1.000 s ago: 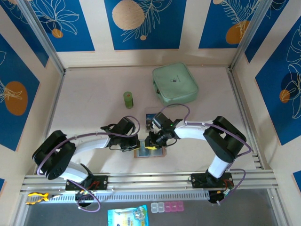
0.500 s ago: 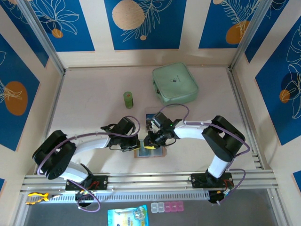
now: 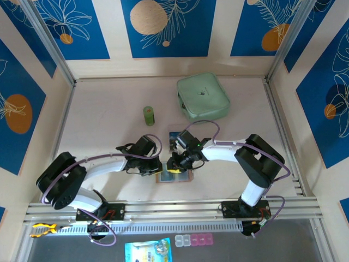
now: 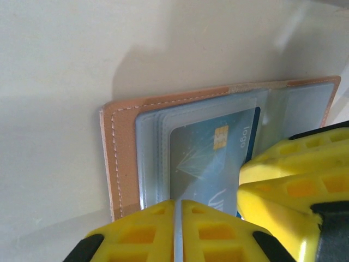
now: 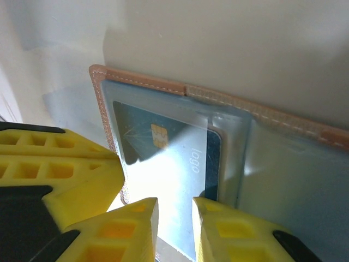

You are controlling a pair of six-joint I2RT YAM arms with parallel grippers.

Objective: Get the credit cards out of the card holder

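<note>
The tan card holder [image 3: 182,178] lies open near the table's front edge, between both grippers. In the left wrist view its stitched border [image 4: 122,147] frames clear grey-blue pockets, and a blue credit card [image 4: 210,158] with a gold chip sits inside one. My left gripper [image 4: 178,204] is shut on a thin pocket edge of the holder, also seen from above [image 3: 158,168]. My right gripper [image 5: 174,204] stands open, its fingers straddling the pocketed card [image 5: 169,158] without closing on it. Another card [image 3: 175,137] lies loose on the table just beyond the holder.
A mint-green zip case [image 3: 203,97] rests at the back right. A small green cylinder [image 3: 149,115] stands behind the left gripper. The two grippers are almost touching: right fingers [image 4: 289,174] crowd the left wrist view, and left fingers [image 5: 60,174] crowd the right one.
The left arm's elbow has shifted very slightly outward. Both grippers and the holder stay where they were.
</note>
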